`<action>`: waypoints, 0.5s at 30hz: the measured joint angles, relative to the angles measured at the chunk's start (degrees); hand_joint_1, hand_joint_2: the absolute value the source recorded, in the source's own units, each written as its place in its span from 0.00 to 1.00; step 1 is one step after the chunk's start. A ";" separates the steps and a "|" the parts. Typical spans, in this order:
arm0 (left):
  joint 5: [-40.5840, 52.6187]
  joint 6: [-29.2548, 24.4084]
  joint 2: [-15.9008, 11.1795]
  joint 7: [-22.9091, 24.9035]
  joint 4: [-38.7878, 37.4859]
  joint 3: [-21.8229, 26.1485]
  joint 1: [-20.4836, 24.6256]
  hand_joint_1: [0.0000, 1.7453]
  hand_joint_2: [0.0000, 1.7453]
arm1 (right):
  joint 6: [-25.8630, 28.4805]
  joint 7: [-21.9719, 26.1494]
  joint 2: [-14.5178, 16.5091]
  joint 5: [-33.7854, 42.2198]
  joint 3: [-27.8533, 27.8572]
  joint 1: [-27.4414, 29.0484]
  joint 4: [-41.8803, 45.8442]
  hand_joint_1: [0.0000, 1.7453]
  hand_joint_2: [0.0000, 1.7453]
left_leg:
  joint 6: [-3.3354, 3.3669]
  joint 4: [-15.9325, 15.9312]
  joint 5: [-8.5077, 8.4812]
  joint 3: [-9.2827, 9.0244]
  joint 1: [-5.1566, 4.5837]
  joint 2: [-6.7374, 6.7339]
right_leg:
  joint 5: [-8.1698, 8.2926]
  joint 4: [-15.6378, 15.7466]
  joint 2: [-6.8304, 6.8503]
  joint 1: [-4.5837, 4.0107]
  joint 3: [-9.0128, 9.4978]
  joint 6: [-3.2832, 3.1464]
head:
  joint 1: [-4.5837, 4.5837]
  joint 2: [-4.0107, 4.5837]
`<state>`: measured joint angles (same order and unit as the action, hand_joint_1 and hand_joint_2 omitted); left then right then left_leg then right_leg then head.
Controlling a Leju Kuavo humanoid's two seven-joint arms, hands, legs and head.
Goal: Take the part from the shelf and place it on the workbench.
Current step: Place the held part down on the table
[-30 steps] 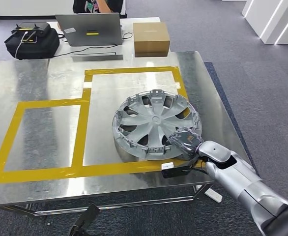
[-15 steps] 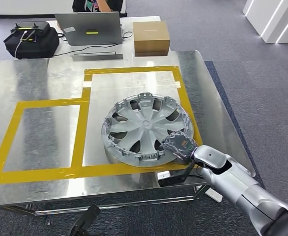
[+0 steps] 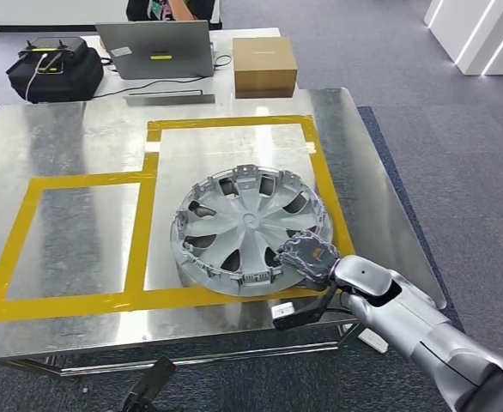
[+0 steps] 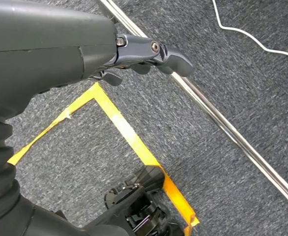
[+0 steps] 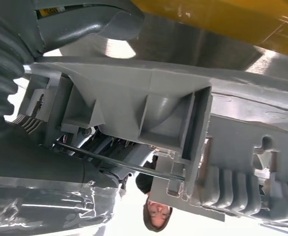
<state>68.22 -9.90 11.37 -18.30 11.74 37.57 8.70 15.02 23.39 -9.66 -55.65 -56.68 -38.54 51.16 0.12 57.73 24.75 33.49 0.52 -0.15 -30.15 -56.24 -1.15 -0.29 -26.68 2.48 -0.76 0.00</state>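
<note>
A silver wheel cover [image 3: 249, 227] lies almost flat on the steel workbench [image 3: 74, 137], inside the larger yellow-taped rectangle [image 3: 154, 163], its near-right edge over the tape. My right hand [image 3: 308, 256] grips the cover's near-right rim, and the silver arm comes in from the lower right. The right wrist view looks close along the cover's grey ribbed underside [image 5: 179, 118], with the thumb [image 5: 98, 19] on the rim above the shiny tabletop. My left hand [image 4: 150, 54] hangs below the table over grey carpet, fingers loosely curled, holding nothing.
A smaller taped rectangle [image 3: 15, 240] marks the bench's left half. Behind the bench stand a laptop [image 3: 154, 50], a cardboard box [image 3: 263, 67] and a black bag [image 3: 54, 69]. A person sits behind the laptop. Grey carpet surrounds the bench; yellow floor tape [image 4: 135, 142] and a chrome rail [image 4: 227, 132] lie below.
My right hand has carried the wheel cover left and slightly nearer across the bench, and the cover has settled lower and flatter inside the large taped rectangle.
</note>
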 joint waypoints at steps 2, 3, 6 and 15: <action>0.01 0.00 0.00 0.05 0.00 -0.01 0.00 0.00 1.00 | 0.00 0.00 0.00 -0.01 -0.03 0.00 0.02 1.00 1.00 | 0.00 0.00 0.00 0.00 0.00 0.00 | 0.00 0.00 0.00 0.00 0.00 0.00 | -0.01 0.00; 0.01 0.00 0.00 0.07 0.00 -0.01 0.00 0.00 1.00 | 0.00 0.00 0.00 0.00 -0.05 0.00 0.02 1.00 1.00 | 0.00 0.00 0.00 0.00 0.00 0.00 | 0.00 0.00 0.00 0.00 0.00 0.00 | -0.01 0.00; 0.01 0.00 0.00 0.11 0.00 -0.02 0.00 0.00 1.00 | 0.00 0.00 0.00 0.00 -0.11 0.00 0.04 1.00 1.00 | 0.00 0.00 0.00 0.00 0.00 0.00 | 0.00 0.00 0.00 0.00 0.00 0.00 | -0.01 0.00; 0.07 0.21 -0.03 0.14 0.00 -0.34 0.00 0.00 1.00 | -1.14 -1.15 -0.01 0.49 -0.45 0.00 0.18 0.00 1.00 | 0.00 -0.01 0.00 0.00 0.00 0.00 | 0.00 0.00 0.00 0.00 -0.06 0.00 | -0.01 0.00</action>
<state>68.29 -9.69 11.34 -18.16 11.74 37.23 8.70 13.87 22.23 -9.67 -55.16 -57.13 -38.55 51.33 0.12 57.72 24.75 33.49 0.52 -0.15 -30.16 -56.24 -1.15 -0.29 -26.74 2.48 -0.76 0.00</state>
